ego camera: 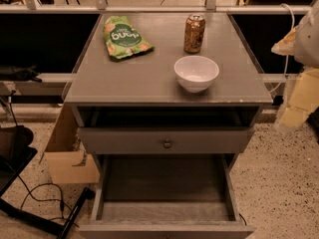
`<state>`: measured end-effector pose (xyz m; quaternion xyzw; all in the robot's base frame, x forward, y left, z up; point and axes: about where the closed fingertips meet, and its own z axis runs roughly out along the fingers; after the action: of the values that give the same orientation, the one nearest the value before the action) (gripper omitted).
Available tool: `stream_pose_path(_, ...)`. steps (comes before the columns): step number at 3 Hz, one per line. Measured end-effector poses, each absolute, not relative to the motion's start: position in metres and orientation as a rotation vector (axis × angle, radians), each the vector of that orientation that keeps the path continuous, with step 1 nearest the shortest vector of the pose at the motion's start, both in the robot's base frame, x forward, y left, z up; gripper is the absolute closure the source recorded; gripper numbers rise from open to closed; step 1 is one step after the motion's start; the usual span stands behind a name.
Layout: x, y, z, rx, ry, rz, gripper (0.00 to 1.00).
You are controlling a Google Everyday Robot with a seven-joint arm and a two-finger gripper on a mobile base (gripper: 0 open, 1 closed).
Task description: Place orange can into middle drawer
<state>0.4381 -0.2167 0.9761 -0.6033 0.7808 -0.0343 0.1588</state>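
Grey cabinet top [149, 83] fills centre frame | middle drawer [167, 183] pulled open, lower centre | gripper [298, 103] at right edge, open | orange can [194, 33] upright, upper centre-right, behind white bowl [196, 72]; likely light, rigid, slick, so grasp mid-body.

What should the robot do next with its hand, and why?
Probably swing the gripper, now off the right edge of the cabinet, over toward the orange can. The can stands upright at the back of the top, untouched, the white bowl just in front, and the middle drawer is already open.
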Motion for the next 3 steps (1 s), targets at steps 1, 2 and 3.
stream_pose_path(1,0.441,-0.217,0.979,-1.719,2.214,-0.101,0.0)
stream_pose_path(2,0.462,-0.223,0.984,-1.701,2.152,-0.093,0.0)
stream_pose_path(3,0.5,-0.246,0.983,-1.574,2.076,-0.024,0.0)
